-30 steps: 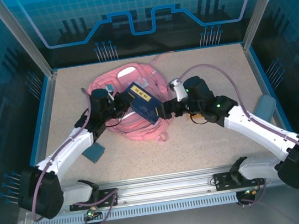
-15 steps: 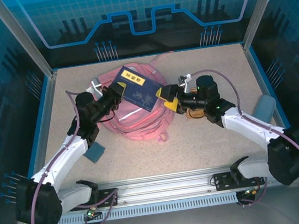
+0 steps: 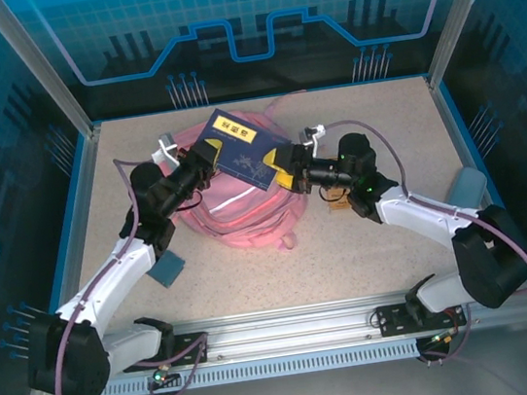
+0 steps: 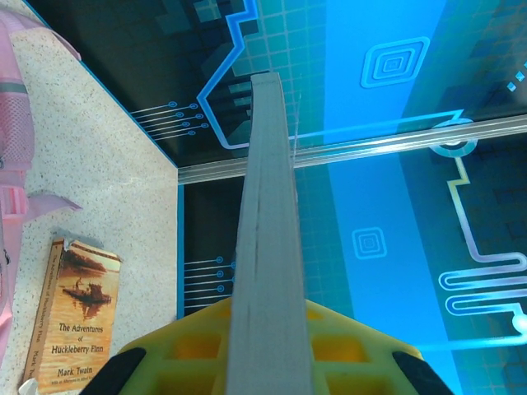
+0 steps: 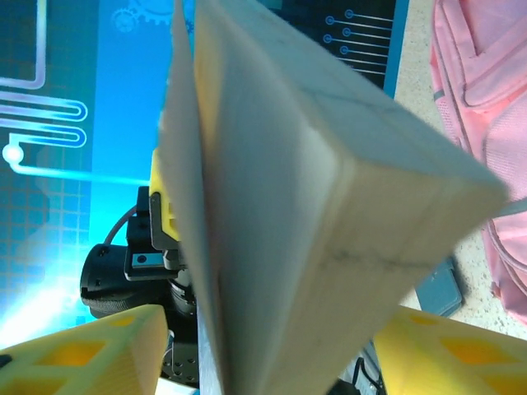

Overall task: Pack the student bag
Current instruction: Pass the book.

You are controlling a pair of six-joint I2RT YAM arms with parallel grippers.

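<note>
The pink student bag (image 3: 246,210) lies at the middle of the table, also at the left edge of the left wrist view (image 4: 12,123) and on the right of the right wrist view (image 5: 486,123). A dark blue book (image 3: 241,153) hangs tilted above it, held from one end. My left gripper (image 3: 204,157) is shut on its left end; its yellow fingers (image 4: 181,346) flank the grey page edge (image 4: 265,206). My right gripper (image 3: 286,171) is closing on the book's right corner, pages (image 5: 313,189) between its yellow fingers (image 5: 82,354).
A Huckleberry Finn paperback (image 4: 74,317) lies on the table beside the bag, under my right arm (image 3: 340,199). A blue-grey flat item (image 3: 165,267) lies by my left arm, and a grey-blue object (image 3: 467,190) rests at the table's right edge.
The blue book has risen off the bag and shifted toward the back left. My right gripper moved left with it, and the left arm swung back.
</note>
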